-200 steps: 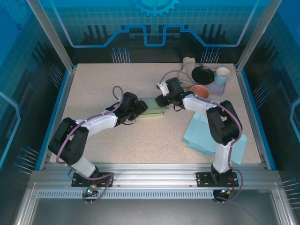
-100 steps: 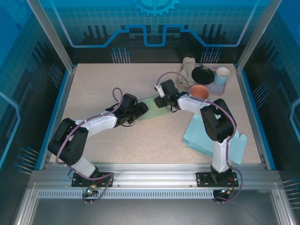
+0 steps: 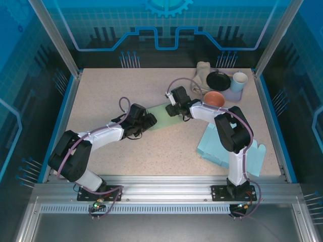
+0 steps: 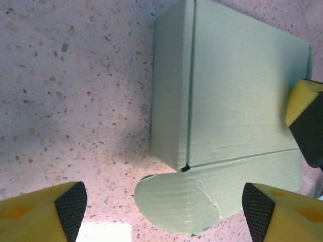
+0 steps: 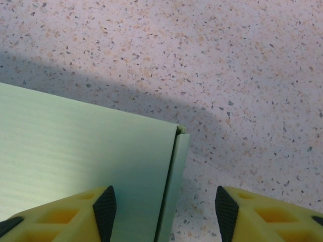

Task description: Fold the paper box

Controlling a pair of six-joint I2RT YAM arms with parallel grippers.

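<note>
Pale green corrugated paper box (image 3: 160, 112), lying flat between left gripper (image 3: 149, 120) and right gripper (image 3: 172, 109); narrow side panel creased, rounded flap pointing toward left gripper.

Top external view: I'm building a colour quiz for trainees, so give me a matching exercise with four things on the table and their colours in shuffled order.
Things:
1. paper box
2. bowl
3. round dish
4. flat cardboard stack

Colours:
A. black
B. light blue
C. pale green
D. orange-brown

Pairs: 1-C, 2-D, 3-A, 4-B
</note>
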